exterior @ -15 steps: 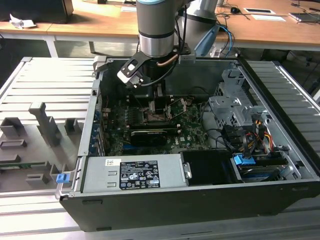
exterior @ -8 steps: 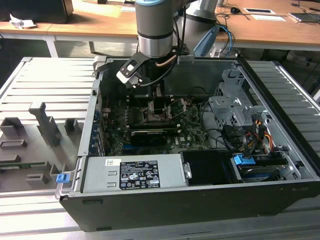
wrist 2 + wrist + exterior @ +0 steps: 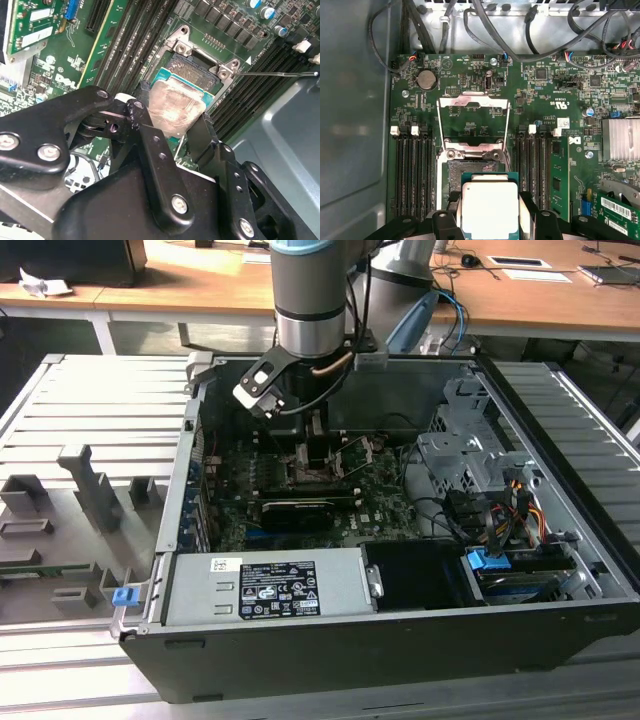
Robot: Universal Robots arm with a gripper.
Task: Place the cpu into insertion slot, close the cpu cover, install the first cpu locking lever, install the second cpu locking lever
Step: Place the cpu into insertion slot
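You can't see the whole slot [image 3: 470, 169]. The cpu [image 3: 490, 207] hangs in front of part of it, and you cannot tell if the two touch. One edge of the cpu is cut off in the first wrist view. In the exterior view your arm [image 3: 305, 300] hides both.

The cover [image 3: 470, 102] is open, tipped back from the slot. Long black memory slots [image 3: 412, 170] run along both sides of it. Cables [image 3: 540, 60] loop past the board's edge.

Your arm points straight down into the case [image 3: 350, 660]. The pincer [image 3: 172, 115] squeezes the cpu by two sides.
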